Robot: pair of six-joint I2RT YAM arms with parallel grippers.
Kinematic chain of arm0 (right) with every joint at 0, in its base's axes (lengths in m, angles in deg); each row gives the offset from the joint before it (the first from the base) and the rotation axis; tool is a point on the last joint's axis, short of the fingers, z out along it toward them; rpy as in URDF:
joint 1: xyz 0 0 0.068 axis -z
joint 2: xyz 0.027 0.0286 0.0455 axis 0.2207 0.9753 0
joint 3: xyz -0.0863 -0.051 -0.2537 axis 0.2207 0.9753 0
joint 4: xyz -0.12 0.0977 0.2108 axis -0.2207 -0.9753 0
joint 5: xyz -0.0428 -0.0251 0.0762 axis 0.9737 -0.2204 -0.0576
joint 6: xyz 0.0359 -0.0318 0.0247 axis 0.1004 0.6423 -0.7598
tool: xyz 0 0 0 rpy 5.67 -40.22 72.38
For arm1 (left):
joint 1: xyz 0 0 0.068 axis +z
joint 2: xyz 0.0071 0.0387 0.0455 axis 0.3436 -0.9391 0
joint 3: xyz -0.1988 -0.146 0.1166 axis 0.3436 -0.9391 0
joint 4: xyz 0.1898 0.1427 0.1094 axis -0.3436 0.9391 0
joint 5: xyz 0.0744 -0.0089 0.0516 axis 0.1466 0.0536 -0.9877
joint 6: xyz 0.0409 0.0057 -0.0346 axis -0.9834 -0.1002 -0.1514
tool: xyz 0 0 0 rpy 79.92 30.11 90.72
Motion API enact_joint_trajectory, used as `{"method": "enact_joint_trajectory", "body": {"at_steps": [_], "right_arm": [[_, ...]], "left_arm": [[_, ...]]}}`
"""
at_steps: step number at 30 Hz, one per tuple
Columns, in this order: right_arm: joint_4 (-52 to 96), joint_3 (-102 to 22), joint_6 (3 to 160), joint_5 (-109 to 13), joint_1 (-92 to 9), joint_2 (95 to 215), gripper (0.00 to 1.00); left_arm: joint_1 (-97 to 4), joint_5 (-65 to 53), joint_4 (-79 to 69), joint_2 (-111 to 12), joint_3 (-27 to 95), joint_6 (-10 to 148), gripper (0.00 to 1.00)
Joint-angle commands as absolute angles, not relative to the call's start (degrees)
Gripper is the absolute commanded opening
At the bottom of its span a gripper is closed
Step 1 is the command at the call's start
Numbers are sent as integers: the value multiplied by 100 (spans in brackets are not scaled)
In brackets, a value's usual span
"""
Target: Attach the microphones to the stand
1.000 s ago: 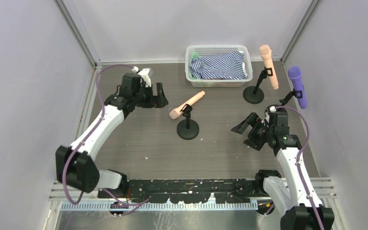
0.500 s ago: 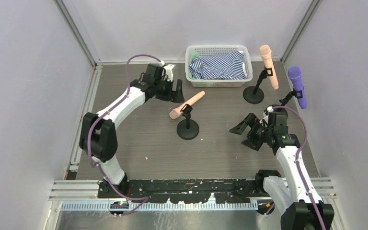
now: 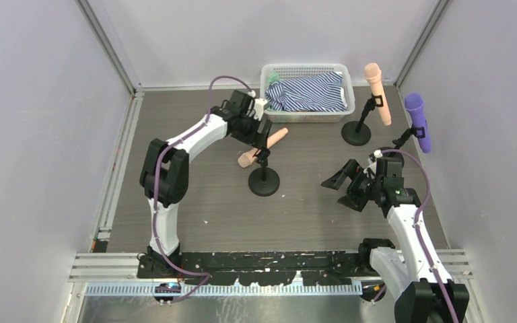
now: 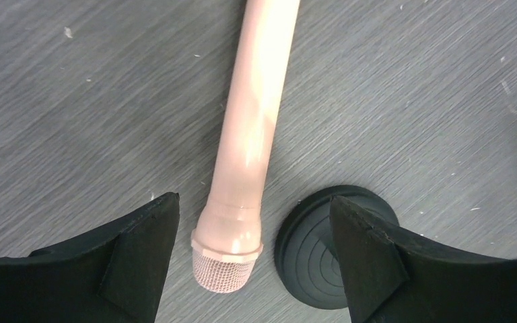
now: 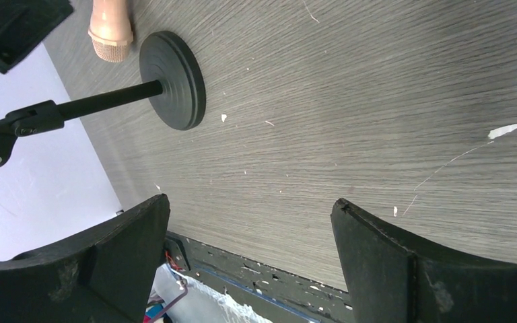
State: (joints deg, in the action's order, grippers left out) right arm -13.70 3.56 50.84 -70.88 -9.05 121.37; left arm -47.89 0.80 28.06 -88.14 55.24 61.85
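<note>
I work in a lab test cell, not a home. My counter (image 3: 195,195) is a grey wood-grain sheet boxed in on three sides by plain pale walls (image 3: 33,134), with bare aluminium posts (image 3: 108,47) running up the back corners. My left arm (image 3: 195,134) and right arm (image 3: 410,232) are bolted to a black, paint-chipped rail (image 3: 269,259) along the near edge, beside slotted metal framing (image 3: 87,269). Purple cables (image 3: 232,78) loop off them. At the back sits a white plastic basket (image 3: 306,67) holding striped cloth (image 3: 309,93). Pale flecks litter the surface.
</note>
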Motion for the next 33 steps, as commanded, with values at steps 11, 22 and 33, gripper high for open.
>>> {"method": "enact_joint_trajectory", "body": {"at_steps": [11,22,33], "right_arm": [[-1201,377,5168,-7365,-932,12003,92],[-1196,386,5173,-7393,-933,11931,90],[-1085,298,5050,-7110,-932,11530,91]], "left_arm": [[-5243,-982,3692,-9526,6025,5125,75],[-5323,-1590,3801,-9508,5817,5041,47],[-5223,-2009,3926,-8851,5440,5163,17]]}}
